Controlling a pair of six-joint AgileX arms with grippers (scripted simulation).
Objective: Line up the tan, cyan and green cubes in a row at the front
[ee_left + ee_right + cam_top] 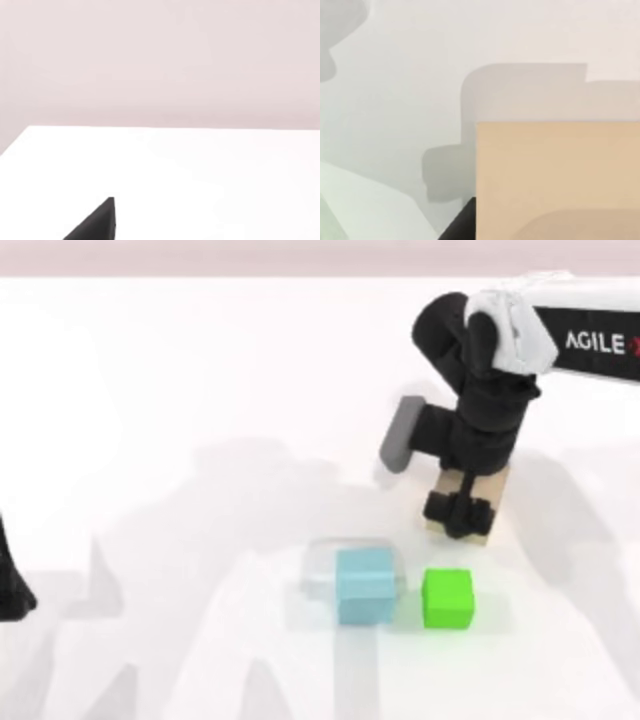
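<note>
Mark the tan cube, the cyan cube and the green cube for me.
tan cube [555, 170]: right wrist view, its large flat face.
cyan cube [364, 580]: top view, middle of its top face.
green cube [446, 597]: top view, middle of its top face.

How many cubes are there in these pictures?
3. The cyan cube sits at the front, the green cube just to its right, apart from it, and the tan cube is held behind them in the right gripper.
</note>
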